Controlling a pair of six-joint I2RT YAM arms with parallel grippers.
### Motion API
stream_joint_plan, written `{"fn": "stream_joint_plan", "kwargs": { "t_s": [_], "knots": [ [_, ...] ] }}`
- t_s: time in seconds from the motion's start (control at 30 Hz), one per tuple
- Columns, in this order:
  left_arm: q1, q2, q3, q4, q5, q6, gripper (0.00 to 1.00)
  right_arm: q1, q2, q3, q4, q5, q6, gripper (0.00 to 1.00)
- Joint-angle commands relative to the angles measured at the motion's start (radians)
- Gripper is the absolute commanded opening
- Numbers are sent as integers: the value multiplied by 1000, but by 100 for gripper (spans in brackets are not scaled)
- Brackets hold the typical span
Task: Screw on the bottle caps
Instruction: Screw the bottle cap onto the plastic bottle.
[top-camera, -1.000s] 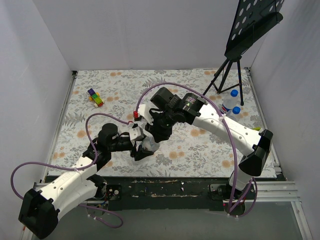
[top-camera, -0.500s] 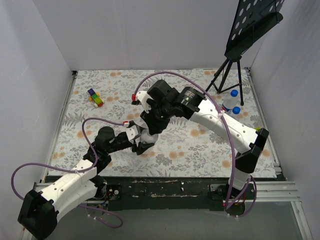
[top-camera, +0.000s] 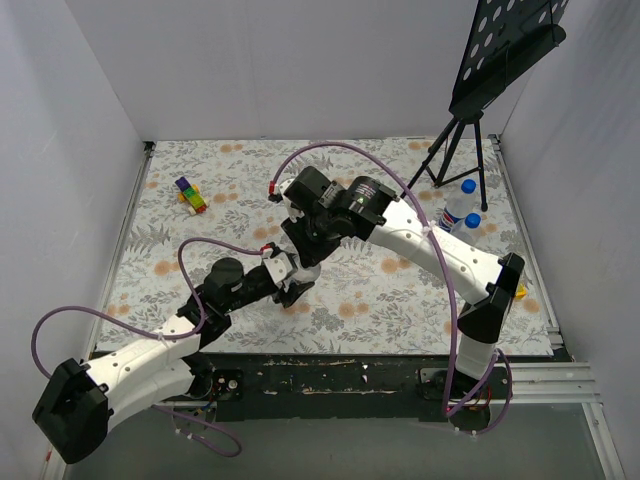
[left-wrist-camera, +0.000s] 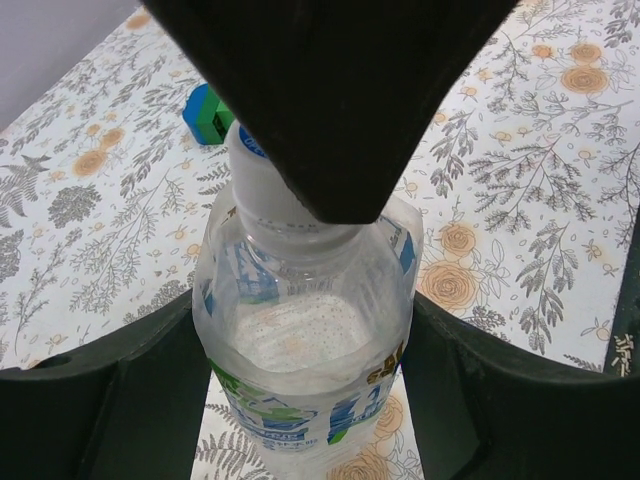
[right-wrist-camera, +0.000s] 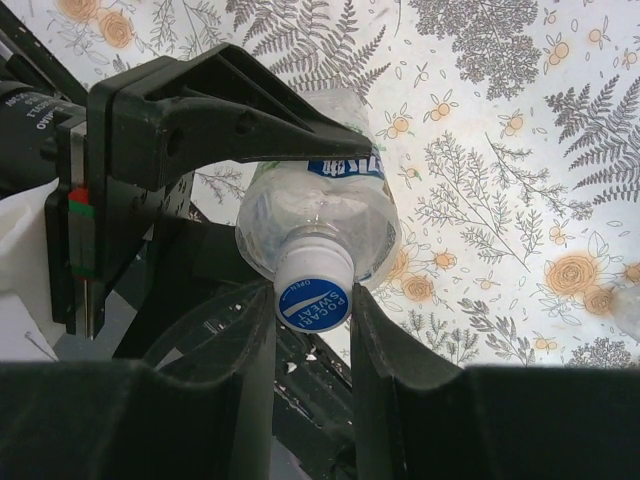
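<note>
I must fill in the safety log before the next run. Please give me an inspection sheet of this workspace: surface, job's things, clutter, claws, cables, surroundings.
Surface: floral table cover; no spill seen.
Job's things: held bottle with its cap on the neck; blue-capped bottles at the far right.
Clutter: toy blocks at the far left.
Claws: left claw shut on the held bottle; right claw shut on its cap.
Cables: purple cables loop over both arms.
Surroundings: white walls; music stand in the far right corner.
</note>
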Motion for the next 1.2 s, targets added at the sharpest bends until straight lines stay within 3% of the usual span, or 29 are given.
{"fn": "stream_joint_plan", "kwargs": {
  "t_s": [0.0,0.2,0.4,0.47,0.6,0.73,0.87,1.0,1.17],
  "knots": [
    [-11,-11,87,235,-97,-19,0,12,49,23,-96,52,59,16],
    [-20,9,75,270,-164,-25,0,10,81,102,-141,128,109,19],
    [-20,35,58,261,-166,-66,0,10,54,177,-116,161,103,57],
    [-20,42,61,247,-195,-111,0,9,22,186,-81,144,87,65],
    [-11,65,90,174,-221,-169,0,-4,-78,139,32,76,31,71],
    [15,78,105,137,-195,-249,0,-68,-230,12,174,-96,-25,73],
    [69,87,116,151,-68,-333,0,-181,-374,-174,357,-285,-84,73],
    [118,104,125,210,169,-411,0,-293,-489,-375,552,-514,-156,73],
    [135,136,157,238,395,-473,0,-307,-564,-509,704,-669,-292,78]
  ]
}}
